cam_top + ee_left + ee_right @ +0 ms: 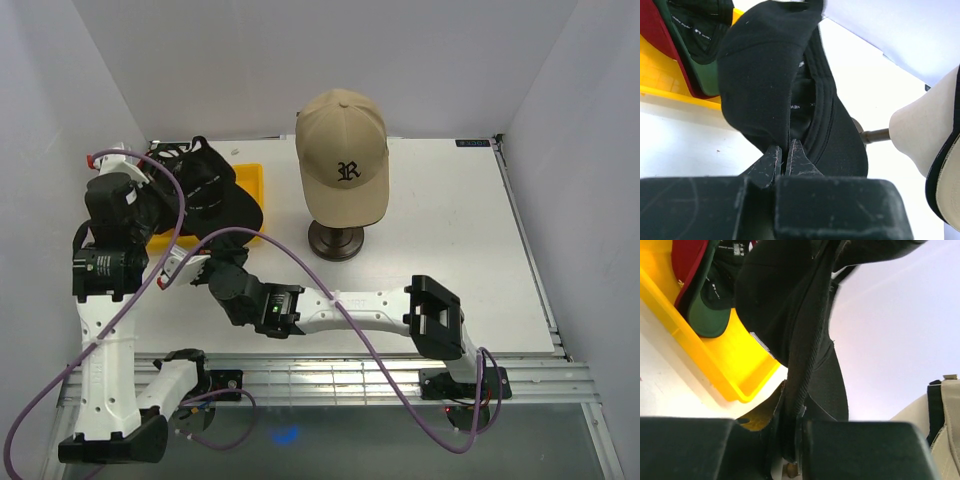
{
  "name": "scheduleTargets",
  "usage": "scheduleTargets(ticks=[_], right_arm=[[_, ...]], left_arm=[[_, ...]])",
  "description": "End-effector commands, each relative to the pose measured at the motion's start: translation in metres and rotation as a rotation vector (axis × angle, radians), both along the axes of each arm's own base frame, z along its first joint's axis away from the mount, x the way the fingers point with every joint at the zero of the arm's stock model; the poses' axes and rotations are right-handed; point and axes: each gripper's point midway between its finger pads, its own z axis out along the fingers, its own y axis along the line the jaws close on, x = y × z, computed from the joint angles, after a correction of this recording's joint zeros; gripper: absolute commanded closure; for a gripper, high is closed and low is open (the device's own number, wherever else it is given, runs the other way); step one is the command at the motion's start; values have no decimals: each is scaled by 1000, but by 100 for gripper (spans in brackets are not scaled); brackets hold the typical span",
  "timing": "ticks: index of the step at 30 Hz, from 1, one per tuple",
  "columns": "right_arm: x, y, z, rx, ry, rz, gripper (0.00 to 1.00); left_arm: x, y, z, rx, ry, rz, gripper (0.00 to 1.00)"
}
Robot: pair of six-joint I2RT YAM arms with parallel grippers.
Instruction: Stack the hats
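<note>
A black cap (215, 192) hangs between both grippers above the yellow tray (256, 180). My left gripper (786, 156) is shut on its fabric edge, and the cap (765, 75) fills that view. My right gripper (799, 410) is shut on the cap's corded rim (805, 340); in the top view it (205, 258) sits just below the cap. A tan cap with a black "R" (343, 150) sits on the mannequin head. A dark green cap (705, 60) and a red cap (660, 35) lie in the tray; both also show in the right wrist view, the green cap (710, 315) inside the red cap (685, 260).
The beige mannequin head (917, 132) on its dark stand (336, 240) stands right of the tray. The tray's near corner (747, 390) is just under the right gripper. White walls close in the table at the back and on both sides.
</note>
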Motion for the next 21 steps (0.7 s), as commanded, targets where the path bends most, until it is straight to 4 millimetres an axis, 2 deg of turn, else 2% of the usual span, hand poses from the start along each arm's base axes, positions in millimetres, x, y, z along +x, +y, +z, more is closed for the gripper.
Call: scheduleTargets(ticks=[1, 2, 4, 6, 7, 9, 10, 12, 16, 21], right_arm=[[-3, -5, 51, 181, 61, 22, 92], [-4, -7, 48, 165, 80, 27, 92], [-7, -11, 58, 217, 124, 42, 92], [-11, -16, 63, 224, 157, 53, 92], [-12, -18, 68, 242, 172, 59, 92], [-16, -22, 72, 276, 222, 72, 92], [-18, -24, 76, 293, 238, 77, 92], [-21, -29, 82, 336, 280, 87, 92], [-27, -37, 93, 393, 337, 104, 92], [-34, -45, 124, 493, 403, 145, 92]], left_arm=[[0, -8, 31, -2, -89, -45, 100], [0, -9, 35, -4, -100, -51, 100], [2, -10, 48, -9, -132, -56, 96], [3, -12, 57, -11, -154, -68, 88], [3, -13, 69, -11, -183, -72, 82], [7, -15, 76, -15, -195, -81, 63], [6, -16, 89, -16, -230, -87, 54], [8, -19, 103, -28, -269, -102, 36], [7, -27, 142, -89, -401, -126, 24], [2, -36, 194, -151, -528, -160, 16]])
